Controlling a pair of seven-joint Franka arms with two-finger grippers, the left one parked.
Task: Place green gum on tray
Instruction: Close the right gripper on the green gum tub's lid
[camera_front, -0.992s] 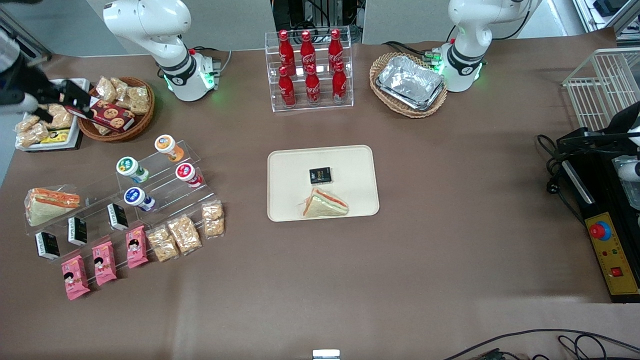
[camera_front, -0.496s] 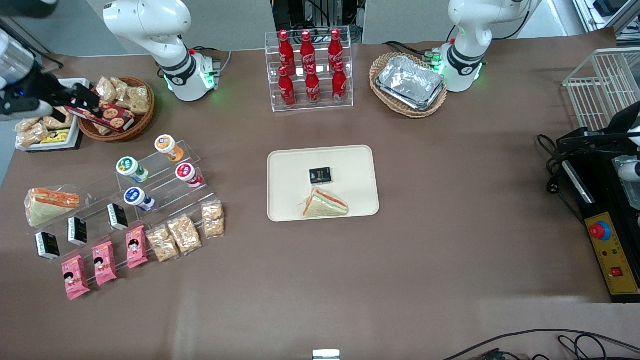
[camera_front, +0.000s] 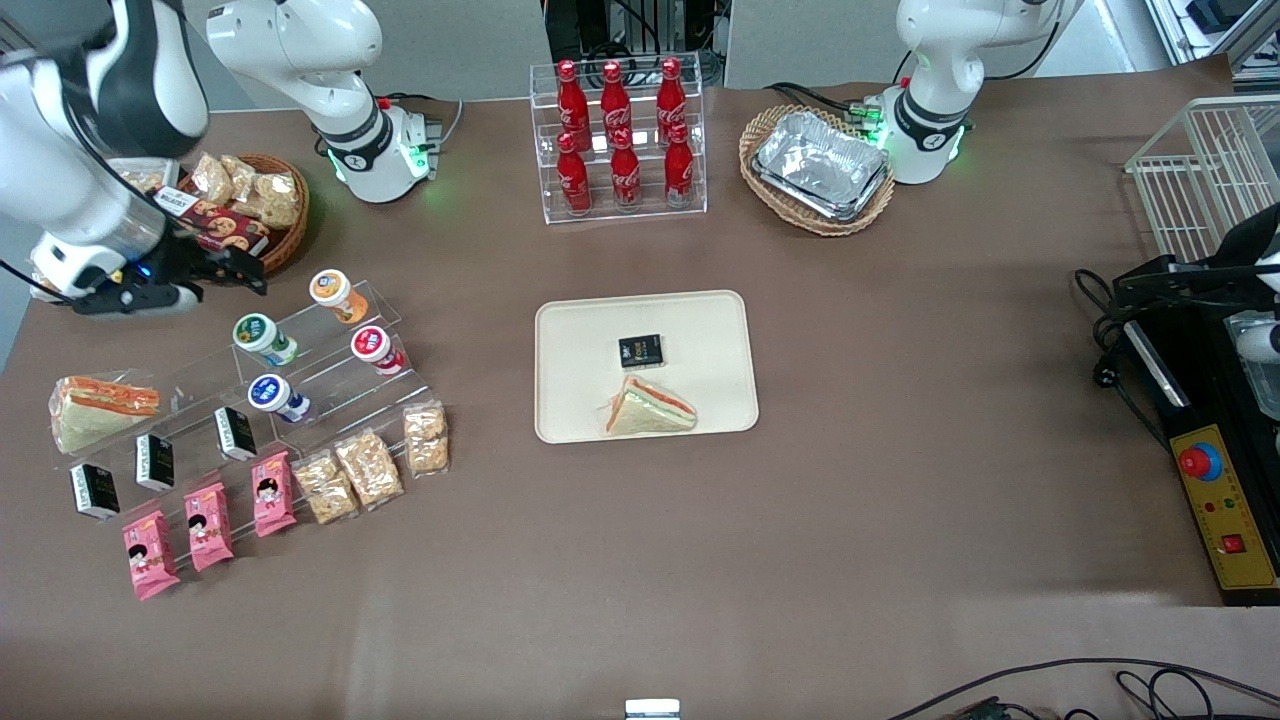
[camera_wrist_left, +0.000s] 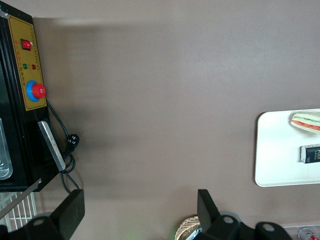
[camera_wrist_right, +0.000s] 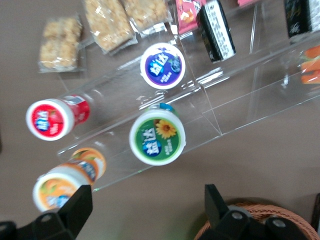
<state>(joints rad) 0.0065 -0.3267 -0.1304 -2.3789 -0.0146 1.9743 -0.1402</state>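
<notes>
The green gum (camera_front: 263, 338) is a small white bottle with a green-topped, white-rimmed lid, lying on a clear acrylic step rack (camera_front: 320, 370). It also shows in the right wrist view (camera_wrist_right: 157, 137), lid toward the camera. My gripper (camera_front: 240, 268) is open and empty, hovering above the table between the rack and a wicker snack basket (camera_front: 285, 235), a little farther from the front camera than the green gum. In the right wrist view the gripper (camera_wrist_right: 147, 200) stands wide open with bare table between its fingers. The cream-beige tray (camera_front: 700, 320) lies mid-table, holding a sandwich (camera_front: 648, 408) and a small black packet (camera_front: 640, 350).
On the rack lie an orange-lidded bottle (camera_front: 335, 292), a red-lidded bottle (camera_front: 374, 348) and a blue-lidded bottle (camera_front: 272, 395). Black packets, pink packets, biscuit bags and a sandwich (camera_front: 100, 408) lie nearby. A cola bottle rack (camera_front: 620, 140) and a foil-tray basket (camera_front: 818, 170) stand farther back.
My arm has swung in from the table's edge toward the rack; the gripper has moved from over the snack basket to a spot close to the green gum.
</notes>
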